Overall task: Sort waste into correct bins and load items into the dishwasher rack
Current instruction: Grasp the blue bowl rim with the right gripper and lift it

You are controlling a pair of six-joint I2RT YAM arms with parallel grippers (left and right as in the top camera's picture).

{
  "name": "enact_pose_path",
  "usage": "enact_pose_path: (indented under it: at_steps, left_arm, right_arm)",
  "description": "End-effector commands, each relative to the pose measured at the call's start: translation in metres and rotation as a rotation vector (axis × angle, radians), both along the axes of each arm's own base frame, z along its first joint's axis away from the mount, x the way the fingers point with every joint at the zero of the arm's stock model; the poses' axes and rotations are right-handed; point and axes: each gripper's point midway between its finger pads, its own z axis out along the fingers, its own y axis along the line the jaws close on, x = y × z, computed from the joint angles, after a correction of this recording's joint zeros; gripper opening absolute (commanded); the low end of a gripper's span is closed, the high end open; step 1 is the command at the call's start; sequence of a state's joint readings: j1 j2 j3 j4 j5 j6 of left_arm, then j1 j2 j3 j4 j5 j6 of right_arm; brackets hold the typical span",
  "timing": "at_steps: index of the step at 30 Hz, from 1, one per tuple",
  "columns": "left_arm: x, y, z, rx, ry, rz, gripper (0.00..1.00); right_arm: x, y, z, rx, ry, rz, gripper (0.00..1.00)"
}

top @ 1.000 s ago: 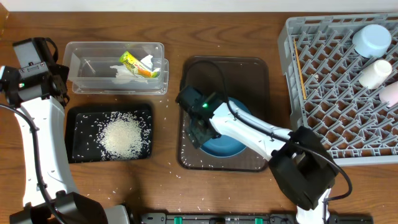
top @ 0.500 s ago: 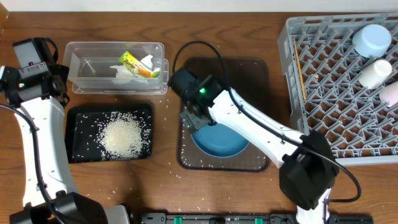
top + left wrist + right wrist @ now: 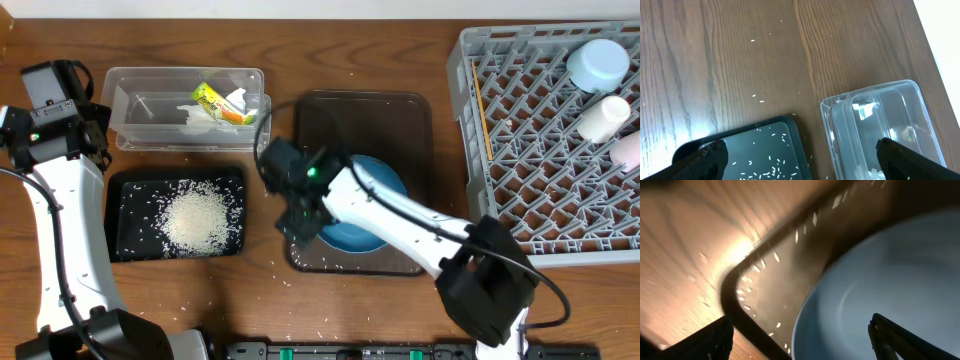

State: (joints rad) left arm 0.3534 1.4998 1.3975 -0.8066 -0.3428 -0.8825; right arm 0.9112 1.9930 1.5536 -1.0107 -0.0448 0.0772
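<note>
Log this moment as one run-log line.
left hand open, by clear tub | right hand open over dark-blue bowl on brown tray | rice in black tray | pale-blue cup in rack

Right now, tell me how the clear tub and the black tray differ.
The clear tub is see-through and deep-walled; the black tray is opaque and shallow. The tub holds a crumpled napkin and a yellow-green wrapper; the tray holds a heap of rice. Both are rectangular and similar in size.
</note>
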Motion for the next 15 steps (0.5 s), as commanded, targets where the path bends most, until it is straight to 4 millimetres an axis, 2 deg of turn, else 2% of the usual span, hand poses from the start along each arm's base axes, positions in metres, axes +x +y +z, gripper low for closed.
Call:
enact_pose_path:
  at_steps: [1, 3, 6, 9, 12, 14, 15]
  left_arm:
    - [0.0, 0.002, 0.002, 0.009, 0.006, -0.001, 0.97]
    - [0.0, 0.002, 0.002, 0.009, 0.006, -0.001, 0.97]
    - [0.0, 0.002, 0.002, 0.009, 0.006, -0.001, 0.97]
    - [0.0, 0.002, 0.002, 0.009, 0.006, -0.001, 0.97]
    - [0.0, 0.002, 0.002, 0.009, 0.006, -0.001, 0.97]
    - [0.0, 0.002, 0.002, 0.009, 0.006, -0.001, 0.97]
    - [0.0, 0.002, 0.002, 0.009, 0.006, -0.001, 0.97]
  right_arm:
    - [-0.007, -0.01, -0.013, -0.044, -0.013, -0.049, 0.8]
    - [-0.008, -0.013, -0.019, -0.059, -0.02, -0.086, 0.71]
    - [0.0, -0.023, -0.024, -0.105, -0.089, -0.181, 0.58]
    - [0.005, -0.028, -0.035, -0.119, -0.134, -0.2, 0.56]
    - [0.002, -0.031, -0.045, -0.118, -0.132, -0.2, 0.61]
    - [0.001, -0.033, -0.046, -0.123, -0.13, -0.2, 0.58]
    - [0.001, -0.033, -0.046, -0.123, -0.13, -0.2, 0.53]
